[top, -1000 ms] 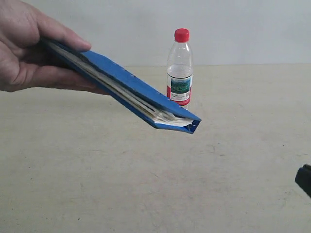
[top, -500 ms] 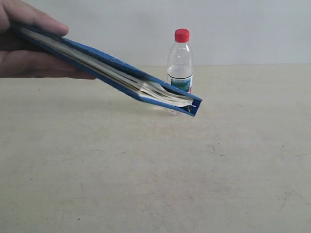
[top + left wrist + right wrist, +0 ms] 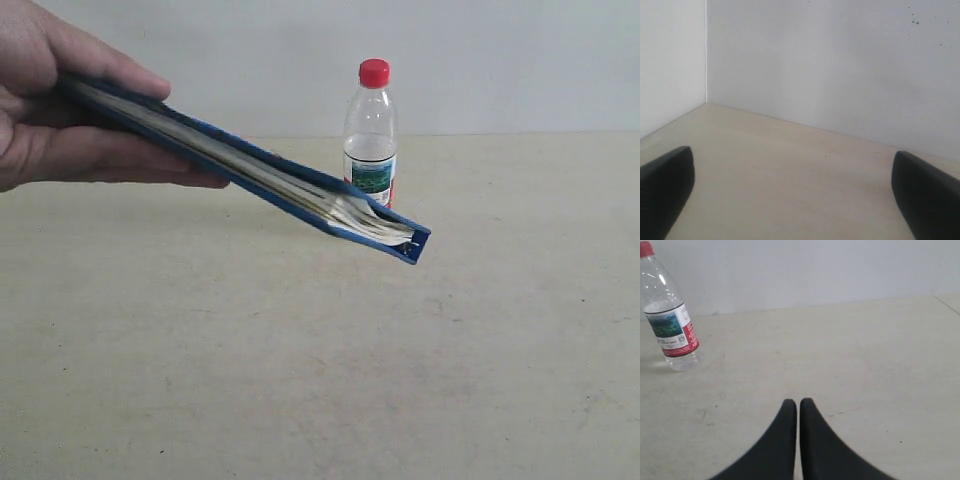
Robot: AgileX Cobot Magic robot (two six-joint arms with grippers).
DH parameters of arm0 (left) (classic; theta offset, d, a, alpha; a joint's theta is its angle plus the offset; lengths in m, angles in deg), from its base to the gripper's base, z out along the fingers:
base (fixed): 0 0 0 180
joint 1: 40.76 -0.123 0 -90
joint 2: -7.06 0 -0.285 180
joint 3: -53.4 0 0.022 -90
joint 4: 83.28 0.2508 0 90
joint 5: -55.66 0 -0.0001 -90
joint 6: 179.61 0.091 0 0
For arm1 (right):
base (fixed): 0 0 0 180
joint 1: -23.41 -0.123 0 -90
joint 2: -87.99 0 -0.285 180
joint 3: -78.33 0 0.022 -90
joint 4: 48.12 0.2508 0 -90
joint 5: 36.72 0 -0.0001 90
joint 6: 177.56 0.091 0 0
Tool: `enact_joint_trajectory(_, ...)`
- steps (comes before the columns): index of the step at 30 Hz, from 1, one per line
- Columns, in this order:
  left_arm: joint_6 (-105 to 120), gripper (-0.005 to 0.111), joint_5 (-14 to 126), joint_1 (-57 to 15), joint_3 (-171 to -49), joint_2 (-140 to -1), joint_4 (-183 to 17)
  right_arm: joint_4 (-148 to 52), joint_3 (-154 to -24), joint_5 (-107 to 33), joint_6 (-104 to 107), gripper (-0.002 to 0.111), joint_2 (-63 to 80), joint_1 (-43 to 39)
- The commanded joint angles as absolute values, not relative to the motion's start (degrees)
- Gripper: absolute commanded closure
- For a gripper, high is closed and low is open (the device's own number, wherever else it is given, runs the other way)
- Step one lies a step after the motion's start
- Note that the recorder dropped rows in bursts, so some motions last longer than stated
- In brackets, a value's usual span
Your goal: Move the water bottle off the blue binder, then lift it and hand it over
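**Right gripper.** The right gripper (image 3: 798,403) has its two fingers pressed together at the tips and holds nothing. In the right wrist view the water bottle (image 3: 669,310) stands well apart from the fingertips, off to one side and not on the gripper's axis.

**Left gripper.** The left gripper (image 3: 792,187) is spread wide, with only bare table (image 3: 790,165) between its fingers. The bottle does not appear in the left wrist view.

**Work area.** The bottle stands upright on the table, red cap on, and is not resting on the blue binder (image 3: 250,168). A person's hand (image 3: 55,105) holds the binder in the air in front of the bottle. The binder is tilted, and its low end crosses the bottle's label as seen in the exterior view. Whether it touches the bottle cannot be told.

**Procedure (judged).**
1. Keep both arms away from the bottle while the hand and binder are beside it.
2. Open the right gripper wider than the bottle body before approaching. With the fingers together it would push the bottle over.
3. Line the gripper up on the bottle first, then advance level with the label band.
4. Close gently, because the thin clear wall probably flexes.
5. Grip the binder only once the bottle stands apart from it.
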State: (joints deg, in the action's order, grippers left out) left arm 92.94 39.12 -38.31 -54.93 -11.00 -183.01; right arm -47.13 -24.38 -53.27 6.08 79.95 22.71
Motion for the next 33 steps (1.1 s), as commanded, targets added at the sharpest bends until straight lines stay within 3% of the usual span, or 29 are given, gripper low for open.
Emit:
enact_joint_trajectory(1,92.52,-0.003,39.14,-38.27,-54.68,-10.80,-183.23,-48.47,-24.46,-54.21,7.91,0.108,80.21,22.90)
enact_joint_trajectory(19,92.52,-0.003,39.14,-38.27,-54.68,-10.80,-183.23,-44.77,-24.46,-57.15,8.49,0.108,80.21,22.90)
enact_joint_trajectory(26,92.52,-0.003,39.14,-38.27,-54.68,-10.80,-183.23,-38.20,-24.46,-58.80,-4.87,0.108,80.21,22.80)
enact_joint_trajectory(33,92.52,-0.003,39.14,-38.27,-54.68,-10.80,-183.23,-43.22,-24.46,-57.58,-5.11,0.108,80.21,22.80)
